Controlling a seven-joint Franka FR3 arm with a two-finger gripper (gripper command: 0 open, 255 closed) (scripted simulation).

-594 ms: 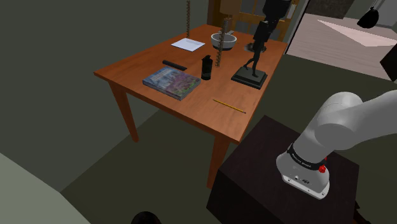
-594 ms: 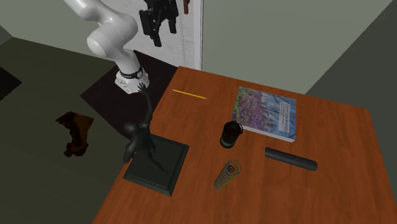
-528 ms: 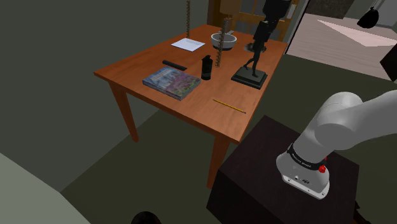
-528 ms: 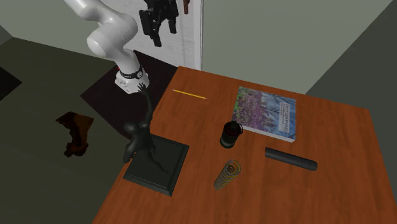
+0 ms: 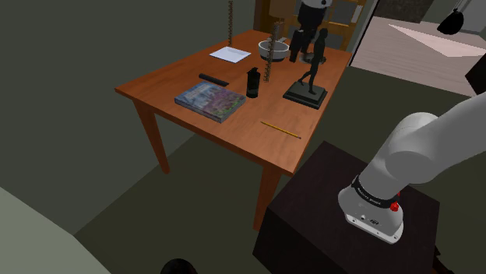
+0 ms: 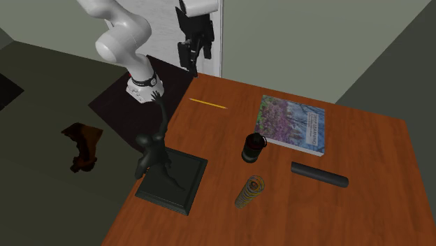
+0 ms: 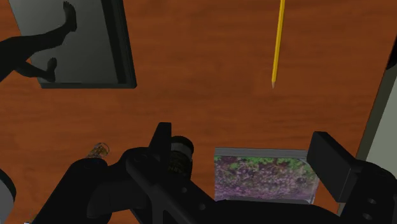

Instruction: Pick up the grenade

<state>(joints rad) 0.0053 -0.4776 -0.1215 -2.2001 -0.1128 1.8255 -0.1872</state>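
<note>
The grenade (image 5: 252, 82) is a small dark cylinder with a ribbed cap. It stands upright near the middle of the wooden table (image 5: 238, 134), between the book and the coil (image 6: 249, 191). From the second exterior view, the grenade (image 6: 254, 147) sits just off the book's corner. My gripper (image 5: 301, 48) hangs open high above the table, near the statue's end. Over the table's stand-side edge, the gripper (image 6: 193, 59) points down. Through the wrist camera the grenade (image 7: 180, 153) shows beside one finger (image 7: 161, 141), far below the open gripper (image 7: 245, 145).
A dark figure statue (image 5: 310, 72) on a square base (image 6: 172, 179) stands by the table's edge. A flowered book (image 6: 293, 124), a yellow pencil (image 6: 208, 104), a black bar (image 6: 319, 174), a bowl (image 5: 273, 50) and a white sheet (image 5: 230, 54) also lie on the table.
The arm has swung so that the gripper moved from beyond the table's edge towards the table, lower and to the shoulder view's left. The objects have not moved.
</note>
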